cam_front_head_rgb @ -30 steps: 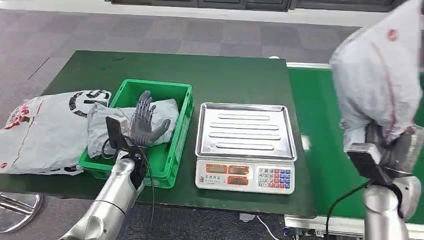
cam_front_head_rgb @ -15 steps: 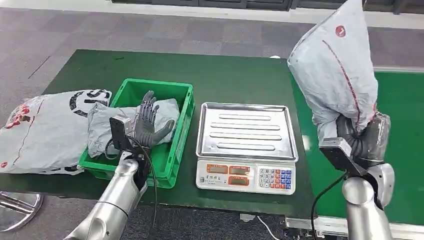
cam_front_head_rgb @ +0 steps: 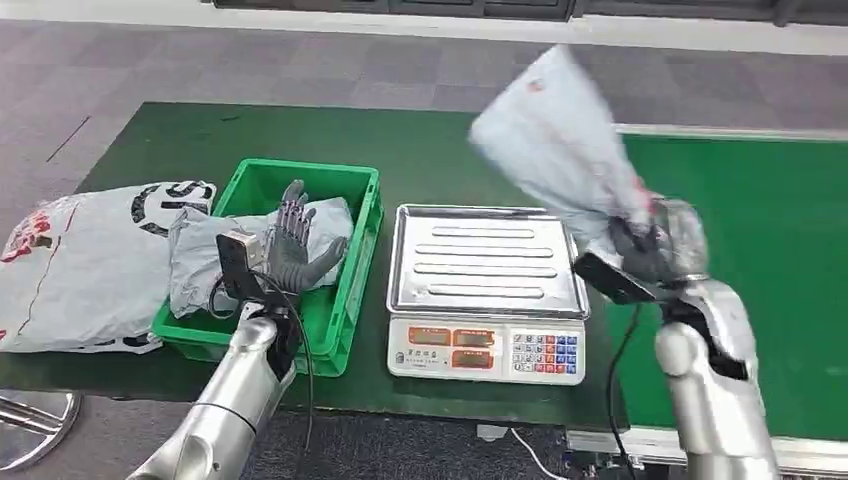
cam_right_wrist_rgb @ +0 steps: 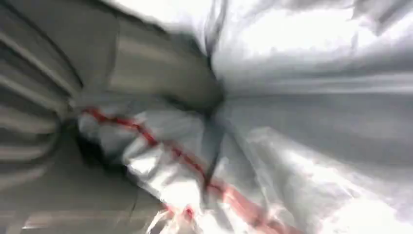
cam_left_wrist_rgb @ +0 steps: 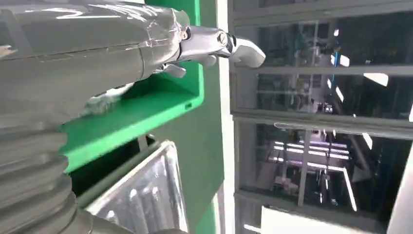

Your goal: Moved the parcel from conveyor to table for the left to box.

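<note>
My right hand (cam_front_head_rgb: 655, 248) grips a grey plastic parcel (cam_front_head_rgb: 555, 140) with a red stripe, held tilted in the air above the right edge of the scale tray (cam_front_head_rgb: 486, 262); it is blurred. The same parcel (cam_right_wrist_rgb: 292, 122) lies bunched against my right hand (cam_right_wrist_rgb: 160, 73) in the right wrist view. My left hand (cam_front_head_rgb: 293, 240) hangs open, fingers spread upward, over the green crate (cam_front_head_rgb: 345, 300), just above a grey parcel (cam_front_head_rgb: 195, 255) lying in it. In the left wrist view my left hand (cam_left_wrist_rgb: 146, 44) sits beside the crate's wall (cam_left_wrist_rgb: 146, 107).
A digital scale (cam_front_head_rgb: 485, 350) with keypad stands mid-table on the green table top (cam_front_head_rgb: 430, 145). A large grey bag (cam_front_head_rgb: 75, 265) lies at the table's left end. The green conveyor belt (cam_front_head_rgb: 770, 230) runs along the right side. Grey carpet floor surrounds the table.
My right arm has swung the parcel leftward and down, from over the conveyor to above the scale's right edge. My left hand has stayed over the crate.
</note>
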